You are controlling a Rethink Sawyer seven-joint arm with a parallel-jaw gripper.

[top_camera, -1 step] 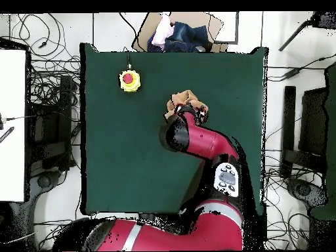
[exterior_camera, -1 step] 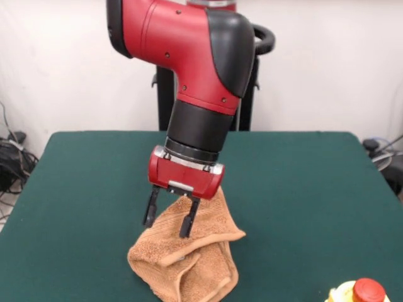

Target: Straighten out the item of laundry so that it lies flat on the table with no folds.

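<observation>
Hiding towel (top_camera, -1 step: pixel 186 100) overhead: arm (top_camera, -1 step: pixel 200 141).

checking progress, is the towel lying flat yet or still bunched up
Still bunched up. The towel sits in a crumpled heap with folds and a hem looping over itself on the table, the gripper right above it.

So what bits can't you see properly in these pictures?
- Overhead view: part of the towel is hidden under the arm.
- Front view: the towel's bottom is cut off by the picture edge.
- Front view: the yellow thing with a red cap is cut off at the corner.
</observation>
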